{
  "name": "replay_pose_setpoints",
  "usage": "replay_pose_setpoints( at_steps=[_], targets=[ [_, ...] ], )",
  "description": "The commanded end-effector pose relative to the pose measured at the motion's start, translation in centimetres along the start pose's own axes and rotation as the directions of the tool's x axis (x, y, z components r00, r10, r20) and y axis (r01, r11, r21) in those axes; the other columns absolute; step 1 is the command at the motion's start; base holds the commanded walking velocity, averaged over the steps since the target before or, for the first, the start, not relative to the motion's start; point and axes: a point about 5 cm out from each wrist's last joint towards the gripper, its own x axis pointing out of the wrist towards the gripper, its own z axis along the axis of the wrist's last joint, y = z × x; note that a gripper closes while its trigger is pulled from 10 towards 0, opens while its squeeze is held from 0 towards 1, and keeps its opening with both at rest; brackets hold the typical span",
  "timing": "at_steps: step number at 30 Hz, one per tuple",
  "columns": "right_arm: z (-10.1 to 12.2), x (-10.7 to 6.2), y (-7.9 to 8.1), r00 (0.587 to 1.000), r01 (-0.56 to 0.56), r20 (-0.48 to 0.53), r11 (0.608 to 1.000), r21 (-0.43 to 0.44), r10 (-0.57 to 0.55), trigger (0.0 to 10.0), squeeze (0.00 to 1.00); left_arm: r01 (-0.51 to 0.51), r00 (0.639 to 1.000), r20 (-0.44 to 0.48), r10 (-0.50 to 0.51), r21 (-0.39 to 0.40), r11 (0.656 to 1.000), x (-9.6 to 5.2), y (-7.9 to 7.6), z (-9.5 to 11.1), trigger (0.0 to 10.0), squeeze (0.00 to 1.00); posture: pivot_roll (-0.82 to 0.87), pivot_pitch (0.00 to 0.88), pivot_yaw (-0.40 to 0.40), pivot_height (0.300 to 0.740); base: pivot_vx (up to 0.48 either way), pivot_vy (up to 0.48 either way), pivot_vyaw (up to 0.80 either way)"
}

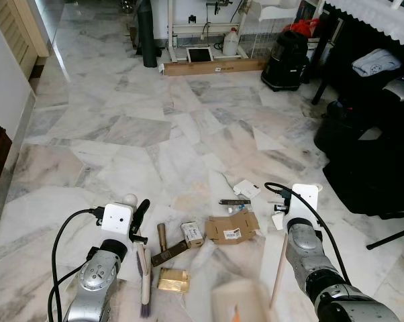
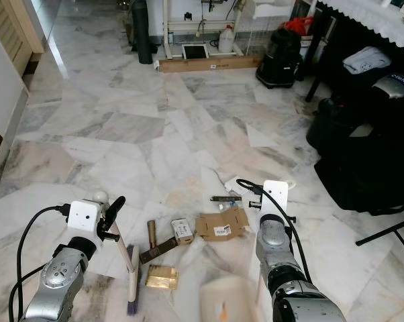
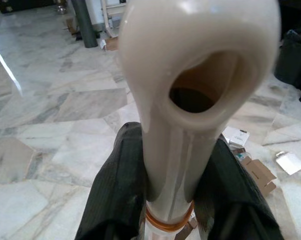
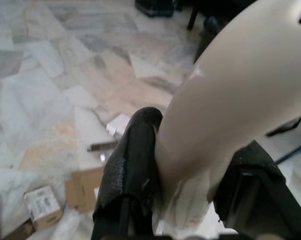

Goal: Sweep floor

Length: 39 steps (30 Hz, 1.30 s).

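My left gripper (image 1: 140, 218) is shut on a cream long-handled broom. The broom stands nearly upright with its purple bristles (image 1: 146, 310) down on the marble floor. In the left wrist view the black fingers (image 3: 118, 190) clamp the handle (image 3: 190, 75) just below its hanging hole. My right gripper (image 1: 282, 209) is shut on the handle (image 1: 280, 267) of a cream dustpan (image 1: 239, 300), which lies low at the bottom centre. Litter lies between the arms: a flattened cardboard piece (image 1: 232, 229), a small box (image 1: 192, 234), a gold packet (image 1: 173, 280), a brown strip (image 1: 170, 253) and white paper (image 1: 245, 188).
Black bags (image 1: 370, 161) and a stand's leg (image 1: 390, 238) crowd the right side. A black vacuum (image 1: 286, 60), a long cardboard box (image 1: 214, 67) and a white jug (image 1: 230, 43) sit at the far wall. A wooden door (image 1: 17, 30) is on the left.
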Motion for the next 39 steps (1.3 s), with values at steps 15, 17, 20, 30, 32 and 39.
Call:
replay_pose_setpoints(
  at_steps=[15, 17, 20, 30, 32, 39],
  targets=[
    [-1.8, -0.6, -0.3, 0.997, 0.018, -0.071, 0.997, 0.081, -0.013, 10.0, 0.00, 0.008, 0.998, -0.066, -0.006, 0.030, 1.000, -0.7, 0.2, -1.3, 10.0, 0.00, 0.05, 0.080, -0.081, 0.740, 0.000, 0.000, 0.00],
    [-2.0, -0.7, -0.4, 0.997, 0.023, -0.077, 0.997, 0.076, -0.017, 10.0, 0.00, 0.004, 0.997, -0.075, -0.001, 0.031, 1.000, -0.8, 0.3, -1.6, 10.0, 0.00, 0.05, 0.080, -0.081, 0.740, 0.000, 0.000, 0.00],
    [-2.0, -0.7, -0.4, 0.997, 0.021, -0.076, 0.997, 0.075, -0.015, 10.0, 0.00, 0.006, 0.996, -0.092, -0.004, 0.028, 1.000, -0.9, 0.3, -2.0, 10.0, 0.00, 0.05, 0.082, -0.081, 0.740, 0.000, 0.000, 0.00],
    [-2.4, -0.9, -0.4, 0.996, 0.019, -0.088, 0.997, 0.071, -0.012, 10.0, 0.00, 0.094, 0.976, -0.185, -0.116, -0.125, 0.988, -1.4, -0.3, -3.3, 10.0, 0.00, 0.05, 0.086, -0.078, 0.740, 0.000, 0.000, 0.00],
    [-2.5, -0.9, -0.4, 0.996, 0.020, -0.091, 0.997, 0.070, -0.013, 10.0, 0.00, 0.105, 0.974, -0.187, -0.131, -0.143, 0.984, -1.5, -0.3, -3.3, 10.0, 0.00, 0.05, 0.086, -0.078, 0.740, 0.000, 0.000, 0.00],
    [-2.6, -1.0, -0.3, 0.995, 0.018, -0.098, 0.998, 0.066, -0.012, 10.0, 0.00, 0.118, 0.969, -0.185, -0.165, -0.238, 0.964, -1.4, 0.1, -3.1, 10.0, 0.00, 0.05, 0.091, -0.077, 0.740, 0.000, 0.000, 0.00]
  ],
)
